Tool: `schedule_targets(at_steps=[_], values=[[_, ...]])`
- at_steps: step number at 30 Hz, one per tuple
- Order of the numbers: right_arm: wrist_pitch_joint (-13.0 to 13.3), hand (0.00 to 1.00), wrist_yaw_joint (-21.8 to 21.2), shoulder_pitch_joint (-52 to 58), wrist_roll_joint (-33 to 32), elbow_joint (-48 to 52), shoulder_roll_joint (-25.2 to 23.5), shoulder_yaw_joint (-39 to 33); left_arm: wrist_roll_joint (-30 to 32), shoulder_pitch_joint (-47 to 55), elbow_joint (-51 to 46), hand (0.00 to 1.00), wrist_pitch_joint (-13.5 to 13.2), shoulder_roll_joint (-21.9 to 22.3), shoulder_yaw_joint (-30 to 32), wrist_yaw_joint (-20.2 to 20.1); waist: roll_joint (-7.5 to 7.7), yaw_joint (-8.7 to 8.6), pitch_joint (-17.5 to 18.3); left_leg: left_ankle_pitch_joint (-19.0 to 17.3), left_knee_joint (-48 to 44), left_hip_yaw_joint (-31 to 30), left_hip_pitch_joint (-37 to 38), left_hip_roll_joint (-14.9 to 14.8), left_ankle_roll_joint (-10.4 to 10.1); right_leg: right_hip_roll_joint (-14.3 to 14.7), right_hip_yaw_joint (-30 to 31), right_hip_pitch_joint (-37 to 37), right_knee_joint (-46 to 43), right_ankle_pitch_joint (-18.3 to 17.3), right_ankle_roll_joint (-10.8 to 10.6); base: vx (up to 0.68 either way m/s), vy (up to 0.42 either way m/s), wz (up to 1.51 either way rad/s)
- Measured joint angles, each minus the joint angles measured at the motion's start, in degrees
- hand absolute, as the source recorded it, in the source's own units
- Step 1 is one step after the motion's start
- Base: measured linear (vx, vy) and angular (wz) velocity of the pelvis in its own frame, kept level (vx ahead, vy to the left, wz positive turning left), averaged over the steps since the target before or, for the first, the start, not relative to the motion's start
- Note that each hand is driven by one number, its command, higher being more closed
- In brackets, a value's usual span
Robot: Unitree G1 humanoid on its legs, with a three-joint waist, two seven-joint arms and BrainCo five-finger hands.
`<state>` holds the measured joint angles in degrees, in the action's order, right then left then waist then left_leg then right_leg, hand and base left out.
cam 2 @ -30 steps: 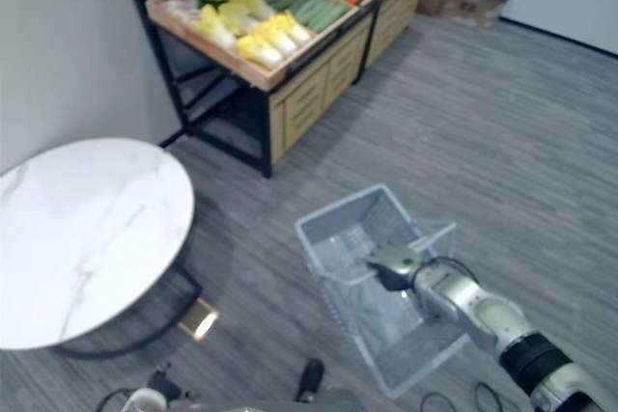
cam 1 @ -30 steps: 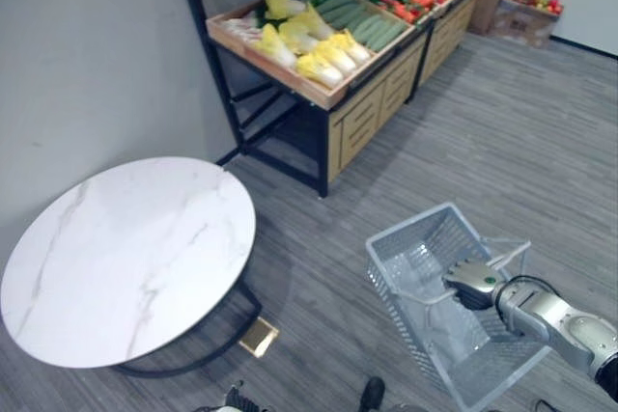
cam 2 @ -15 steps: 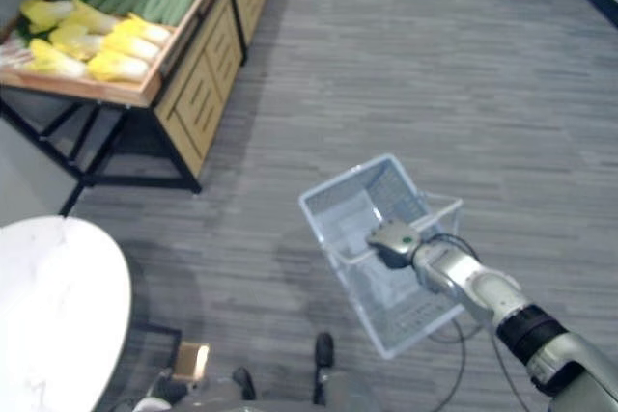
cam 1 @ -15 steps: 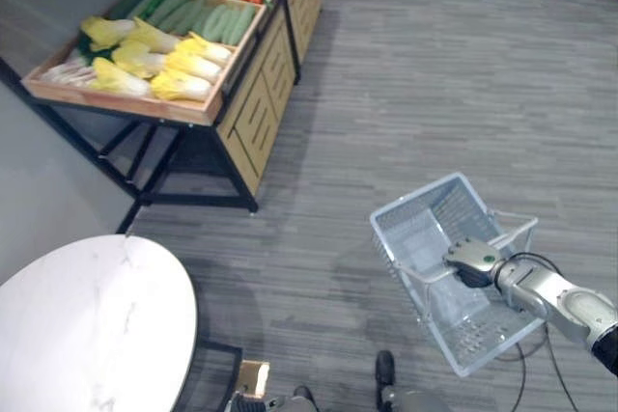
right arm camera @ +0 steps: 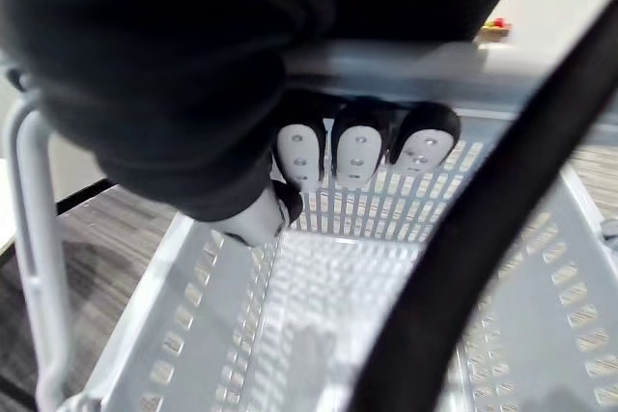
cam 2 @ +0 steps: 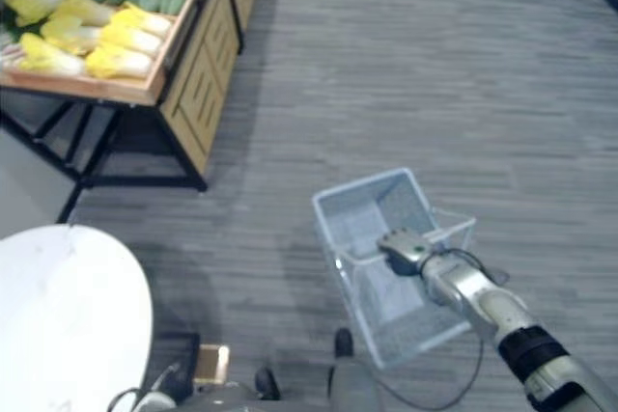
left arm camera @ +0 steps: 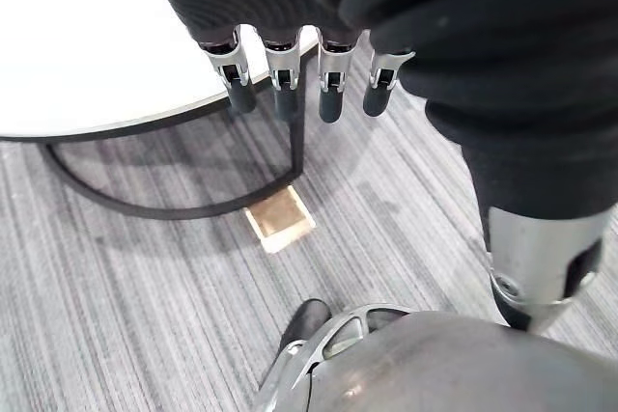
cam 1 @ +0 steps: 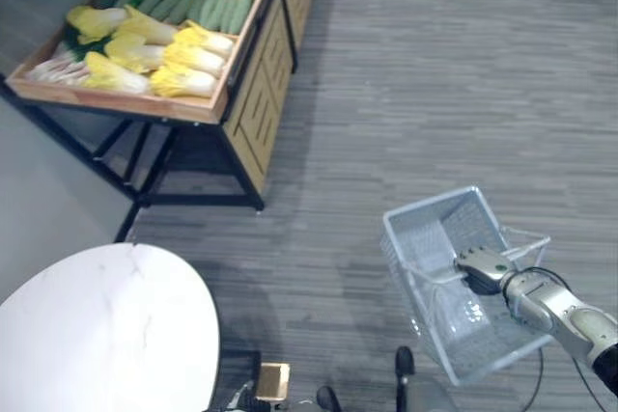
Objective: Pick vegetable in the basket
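Right wrist view shows the right hand [right arm camera: 193,74] with its fingers [right arm camera: 357,151] curled tightly around the grey handle [right arm camera: 463,65] of the white plastic basket [right arm camera: 241,315], so the hand is closed on it. From the head camera this basket [cam 1: 435,229] is seen at the robot's right side, above the grey plank floor [cam 1: 435,74]. The vegetables are on a wooden stand [cam 1: 246,103] far at the left, well apart from the basket: yellow cabbages [cam 1: 164,60] in front and green cucumbers [cam 1: 193,2] behind them. The left hand [left arm camera: 283,69] hangs with straight, relaxed fingers, holding nothing, just beside a round white surface [left arm camera: 87,55].
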<state>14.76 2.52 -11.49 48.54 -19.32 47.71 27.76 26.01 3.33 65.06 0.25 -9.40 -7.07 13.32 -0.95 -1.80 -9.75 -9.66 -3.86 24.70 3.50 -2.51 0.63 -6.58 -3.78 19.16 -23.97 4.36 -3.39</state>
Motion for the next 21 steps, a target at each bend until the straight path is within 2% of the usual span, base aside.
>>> schedule_targets(at_steps=[1, 2, 4, 6, 7, 8, 9, 10, 11, 12, 13, 14, 15, 16, 17, 18, 19, 20, 21], values=[[-0.30, 1.00, 0.11, 0.00, -0.01, -0.07, -0.48, -0.39, 0.00, -0.46, 0.51, 0.00, 0.06, -0.36, -0.58, -0.02, 0.05, -0.29, -0.68, -1.46, -0.03, 0.02, 1.96, 0.39, 0.77, -1.53, -0.87, 1.65, -5.36, -0.73, 1.22, 0.01, 0.128, -0.02], [-0.74, 1.00, 0.29, -0.02, 0.05, -0.07, -1.22, -1.08, -0.03, -0.88, 0.71, 0.00, 0.19, -0.39, -1.29, 0.00, 0.38, -1.00, -0.62, -2.15, -0.08, -0.07, 2.86, 1.05, 0.98, -2.65, -2.41, 2.40, -6.36, -1.90, 1.92, 0.04, 0.113, 0.06], [-0.85, 1.00, 0.71, -0.02, -0.06, -0.17, -1.52, -2.38, -0.11, -1.16, 0.67, 0.00, 0.35, -0.48, -1.62, 0.01, 0.30, -1.34, -0.71, -2.46, -0.09, -0.19, 2.96, 1.41, 0.78, -3.12, -4.10, 2.74, -1.27, -1.86, 1.89, 0.10, 0.075, 0.10], [-0.88, 1.00, 0.93, -0.04, -0.50, -0.49, -1.57, -3.73, -0.19, -1.72, 0.58, 0.00, 0.41, -0.46, -1.36, -0.01, 0.07, -1.65, -1.33, -2.95, -0.03, -0.50, 2.79, 1.69, -0.14, -3.26, -5.54, 2.80, 10.00, -0.33, 0.27, 0.24, 0.044, 0.09], [-0.91, 1.00, 0.94, -0.04, -1.02, -1.02, -1.63, -4.09, -0.18, -1.94, 0.57, 0.00, 0.43, -0.26, -1.32, -0.02, 0.08, -1.70, -1.49, -2.91, -0.07, -0.89, 2.81, 1.98, -0.11, -3.55, -5.40, 2.77, 16.43, 0.89, -1.45, 0.31, 0.025, 0.24], [-0.91, 1.00, 0.94, -0.03, -1.26, -1.38, -1.64, -4.55, -0.11, -1.95, 0.55, 0.00, 0.43, -0.34, -1.31, -0.03, 0.33, -2.61, -1.61, -3.02, 0.06, -1.92, 3.05, 2.55, -0.32, -4.62, -5.00, 2.73, 22.99, 1.88, -3.01, 0.27, 0.001, 0.37], [-0.97, 1.00, 1.00, -0.04, -1.34, -1.29, -1.65, -5.06, -0.03, -2.01, 0.55, 0.00, 0.44, -0.48, -1.29, -0.03, 0.65, -2.96, -1.97, -3.17, 0.36, -2.46, 3.74, 3.00, -0.63, -5.44, -4.88, 2.89, 24.24, 1.87, -3.10, 0.47, -0.089, 0.57], [-1.20, 1.00, 1.10, -0.03, -1.28, -1.29, -1.64, -6.16, -0.03, -2.02, 0.54, 0.00, 0.44, -0.84, -1.04, -0.04, 1.48, -3.18, -2.59, -3.90, 0.79, -3.69, 5.65, 3.65, -1.84, -6.80, -4.51, 2.98, 24.63, 1.86, -3.10, 0.54, -0.193, 0.62], [-1.60, 1.00, 1.08, 0.06, -1.25, -1.29, -1.66, -6.94, 0.01, -1.77, 0.52, 0.00, 0.46, -0.98, -0.49, -0.04, 2.18, -3.77, -2.87, -5.31, 0.93, -5.15, 7.84, 3.63, -3.99, -7.38, -3.17, 1.91, 24.21, 1.89, -2.97, 0.47, -0.185, 0.65], [-1.76, 1.00, 1.07, 0.14, -1.26, -1.27, -1.65, -7.30, 0.02, -1.26, 0.45, 0.00, 0.50, -1.08, -0.33, -0.06, 2.47, -4.04, -2.75, -6.22, 0.97, -6.10, 8.95, 3.38, -5.26, -7.30, -2.50, 1.23, 23.38, 1.76, -2.69, 0.44, -0.238, 0.65], [-2.07, 1.00, 1.04, 0.59, -1.21, -1.25, -1.49, -9.10, 0.08, -0.60, 0.22, 0.00, 0.54, -0.55, 0.55, -0.18, 1.05, -4.16, -2.49, -7.76, 0.37, -7.33, 9.78, 0.81, -6.68, -5.81, -2.61, 1.67, 19.33, 5.84, -2.50, 0.60, -0.332, 0.65], [-2.50, 1.00, 1.02, 1.09, -1.19, -1.42, -1.38, -10.62, 0.15, -0.30, 0.56, 0.00, 0.45, 0.74, 0.75, -0.23, -1.52, -3.93, -1.29, -8.22, -2.15, -8.75, 8.89, -2.32, -7.46, -3.69, -4.24, 2.88, 15.01, 5.09, -2.08, 0.72, -0.418, 0.48], [-2.76, 1.00, 0.99, 1.08, -1.20, -1.58, -1.40, -11.05, 0.11, -0.49, 0.55, 0.00, 0.43, 1.02, 0.97, -0.29, -2.06, -3.43, -1.08, -7.66, -5.23, -9.34, 7.25, -3.89, -7.64, -2.95, -5.02, 3.38, 13.52, 3.43, -1.35, 0.70, -0.498, 0.26], [-2.82, 1.00, 0.99, 1.11, -1.25, -1.56, -1.23, -11.65, 0.08, -0.81, 0.32, 0.00, 0.30, 0.99, 2.39, -0.27, -1.85, -2.57, -1.07, -5.28, -13.49, -10.37, 3.16, -6.49, -7.65, -2.12, -5.75, 3.15, 12.06, 1.44, 0.39, 0.55, -0.477, 0.19], [-2.92, 1.00, 0.99, 1.35, -1.25, -1.58, -0.86, -12.23, -0.22, -1.00, 0.27, 0.00, 0.37, 1.40, 4.73, -0.05, -2.06, -2.56, -1.10, -1.57, -23.23, -11.36, -1.18, -8.77, -5.73, -1.64, -7.30, 1.36, 11.14, -0.44, 1.02, 0.55, -0.466, 0.36], [-3.18, 1.00, 0.99, 1.93, -1.26, -1.63, -0.77, -12.30, -0.50, -1.00, 0.10, 0.00, 0.40, 1.57, 5.77, -0.03, -2.09, -2.56, -1.09, 1.81, -28.90, -11.48, -3.47, -10.10, -4.13, -1.39, -8.25, -0.43, 10.99, -1.83, 1.43, 0.56, -0.385, 0.50], [-3.33, 1.00, 0.99, 3.82, -1.29, -1.53, -0.76, -12.28, -1.09, -0.76, -0.45, 0.00, 0.33, 1.87, 7.50, -0.04, -1.03, -1.91, -1.74, 9.11, -39.12, -11.47, -6.72, -13.34, -0.14, -0.70, -9.53, -5.46, 11.71, -4.16, 2.51, 0.44, -0.271, 0.34], [-3.51, 1.00, 0.99, 4.58, -1.34, -1.40, -0.81, -12.41, -1.16, -0.71, -0.68, 0.00, 0.31, 1.69, 7.92, -0.08, -1.07, -0.99, -1.75, 8.97, -43.65, -11.41, -7.77, -14.58, 0.23, -0.25, -9.88, -8.06, 12.48, -5.05, 3.02, 0.51, -0.300, 0.07], [-3.93, 1.00, 1.02, 5.54, -1.33, -1.04, -0.93, -12.97, -1.15, -0.72, -1.36, 0.00, 0.28, 1.70, 8.56, -0.08, -0.97, 0.42, -1.76, 7.21, -50.18, -11.43, -10.10, -15.46, 0.08, 0.22, -9.68, -12.49, 14.31, -6.07, 3.42, 0.46, -0.246, -0.16]])
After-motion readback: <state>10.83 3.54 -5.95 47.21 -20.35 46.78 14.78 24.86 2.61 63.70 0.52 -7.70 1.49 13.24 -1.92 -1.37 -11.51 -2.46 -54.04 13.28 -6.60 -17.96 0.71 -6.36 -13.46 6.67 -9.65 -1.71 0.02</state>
